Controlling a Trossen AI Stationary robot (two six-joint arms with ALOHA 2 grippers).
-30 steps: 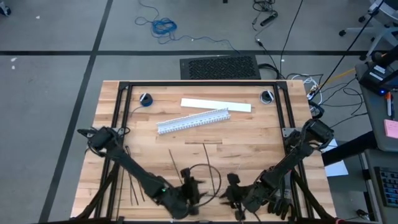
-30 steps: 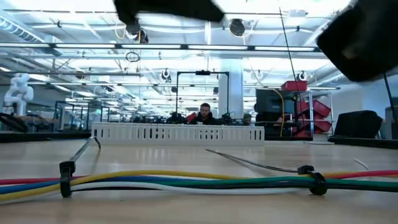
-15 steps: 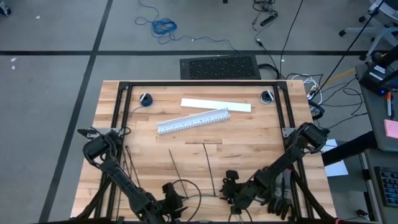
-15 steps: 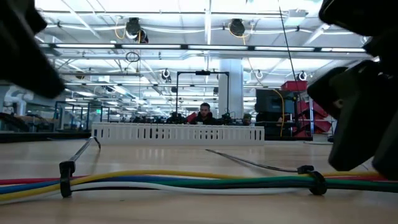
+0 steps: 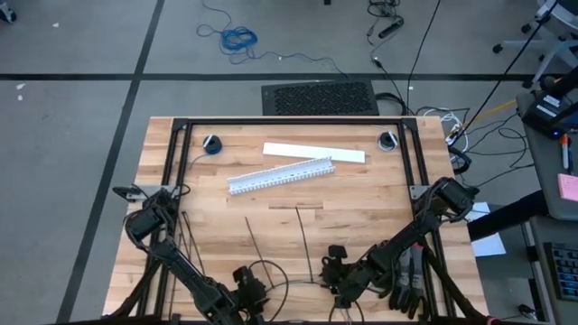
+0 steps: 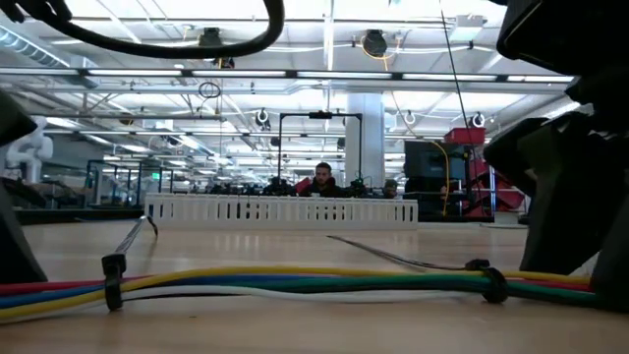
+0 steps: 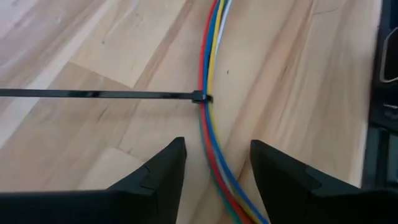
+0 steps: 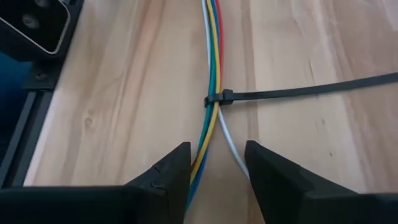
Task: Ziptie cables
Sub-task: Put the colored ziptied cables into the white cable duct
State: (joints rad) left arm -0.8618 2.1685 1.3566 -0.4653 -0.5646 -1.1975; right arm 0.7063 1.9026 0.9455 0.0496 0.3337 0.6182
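Claw fingers of the left claw (image 7: 214,171) stood apart, holding nothing, straddling the cables (image 7: 210,118) at the lower middle of its wrist frame. Likewise the right claw (image 8: 216,165) stood parted over the same bundle, unclamped. Red, blue, yellow, green and white strands lay together along the worktop (image 5: 361,194), at the bottom centre of the high frame, cinched by two black zipties (image 8: 219,98), tails sticking sideways.

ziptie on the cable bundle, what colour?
Black ziptie, cinched around the cables; clearest in the right wrist view.
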